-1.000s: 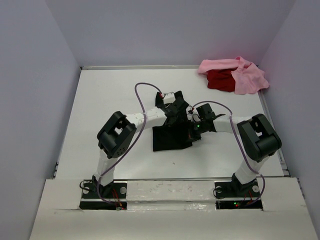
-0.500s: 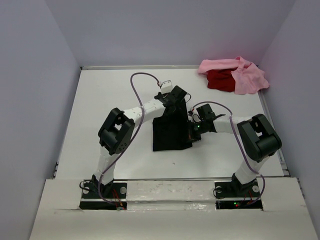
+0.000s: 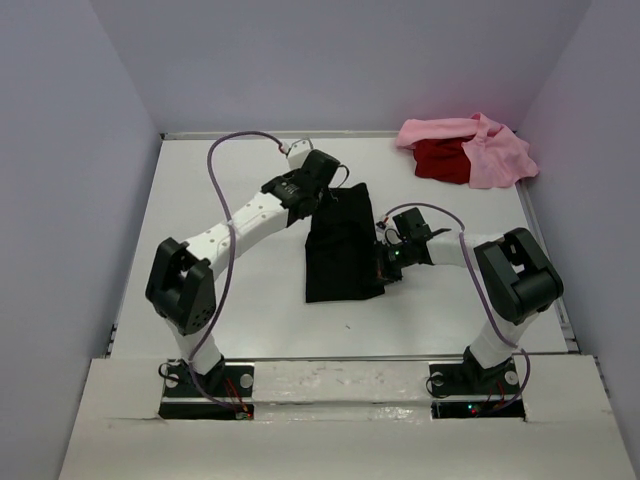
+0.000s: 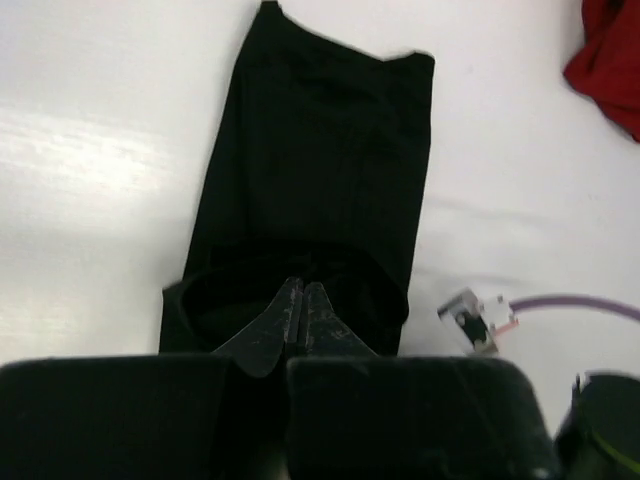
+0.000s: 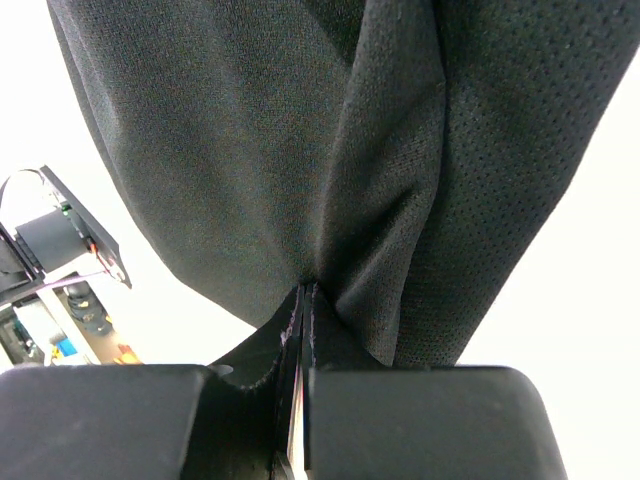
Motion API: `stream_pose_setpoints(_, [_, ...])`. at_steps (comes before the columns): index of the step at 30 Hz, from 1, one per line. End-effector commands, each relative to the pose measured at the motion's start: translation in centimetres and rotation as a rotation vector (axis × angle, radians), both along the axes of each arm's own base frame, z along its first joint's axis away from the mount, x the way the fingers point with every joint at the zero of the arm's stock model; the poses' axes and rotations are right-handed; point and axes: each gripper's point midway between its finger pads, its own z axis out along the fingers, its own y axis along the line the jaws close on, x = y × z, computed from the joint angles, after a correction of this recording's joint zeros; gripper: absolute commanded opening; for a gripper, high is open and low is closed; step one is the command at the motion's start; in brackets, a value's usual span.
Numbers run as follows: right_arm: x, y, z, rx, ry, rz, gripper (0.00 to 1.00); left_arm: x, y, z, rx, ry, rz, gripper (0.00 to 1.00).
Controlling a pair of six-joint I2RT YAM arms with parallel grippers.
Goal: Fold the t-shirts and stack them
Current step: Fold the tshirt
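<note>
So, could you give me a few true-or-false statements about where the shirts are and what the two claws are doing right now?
1. The black t-shirt lies as a long strip near the middle of the table. True.
2. The pink t-shirt is folded flat beside it. False: it lies bunched with the red t-shirt in the far right corner.
3. The left gripper is closed and empty above the black cloth. True.
4. The right gripper hangs open above the red one. False: it is shut, pinching the black t-shirt's right side.
</note>
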Motion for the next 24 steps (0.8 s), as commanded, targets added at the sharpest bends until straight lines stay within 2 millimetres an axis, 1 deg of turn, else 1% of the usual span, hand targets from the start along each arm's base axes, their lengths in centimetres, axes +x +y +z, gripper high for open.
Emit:
stream_pose_setpoints(1, [-0.5,-0.6,-1.0,-0.049,-0.001,0.01,0.0,-5.8,0.8,-2.2,-0.065,0.162,-0.027,0.0])
stream_pose_setpoints(2, [-0.4,-0.6,-1.0,-0.048,-0.002,0.01,0.0,-7.0,0.5,-2.4,-0.118,0.208,-0.028,0.0])
stream_pose_setpoints(3, [-0.4,-0.6,-1.1,-0.05,0.0,0.01,0.0,-7.5,0.9,-3.2,-0.12,0.227,-0.011,0.0])
stream_pose_setpoints(4, [-0.3,-0.6,-1.1,-0.05,-0.001,0.01,0.0,-9.0,0.6,-4.7,-0.151,0.292,-0.018,0.0])
stream_pose_setpoints(6, [-0.4,-0.6,-1.1,-0.049,0.002,0.011,0.0,-10.6,0.3,-5.6,-0.184,0.344,-0.032,0.0])
stream_pose_setpoints(7, [-0.3,-0.5,-1.1,-0.048,0.004,0.012,0.0,-11.4,0.4,-6.5,-0.184,0.37,-0.024,0.0])
stream_pose_setpoints(9, [-0.3,-0.5,-1.1,-0.049,0.002,0.011,0.0,-11.9,0.4,-7.3,-0.171,0.38,-0.027,0.0])
stream_pose_setpoints(14, [-0.1,-0.5,-1.0,-0.047,-0.001,0.012,0.0,-12.2,0.0,-8.6,-0.131,0.38,-0.037,0.0])
stream_pose_setpoints(15, [-0.2,-0.5,-1.1,-0.049,0.0,0.01,0.0,-12.2,-0.1,-9.1,-0.111,0.374,-0.041,0.0])
stream_pose_setpoints(17, [-0.1,-0.5,-1.0,-0.048,-0.001,0.009,0.0,-11.9,-0.5,-9.3,-0.099,0.35,-0.044,0.0])
stream_pose_setpoints(18, [-0.2,-0.5,-1.0,-0.049,-0.001,0.01,0.0,-11.7,-0.5,-9.8,-0.078,0.339,-0.041,0.0])
stream_pose_setpoints(20, [-0.2,-0.6,-1.0,-0.051,-0.002,0.009,0.0,-11.2,-0.8,-9.9,-0.058,0.315,-0.043,0.0])
stream_pose_setpoints(23, [-0.3,-0.6,-1.1,-0.052,-0.001,0.009,0.0,-10.4,-1.5,-10.9,-0.021,0.307,-0.052,0.0])
stream_pose_setpoints(24, [-0.2,-0.6,-1.0,-0.051,-0.003,0.01,0.0,-10.1,-1.8,-11.5,-0.006,0.311,-0.052,0.0])
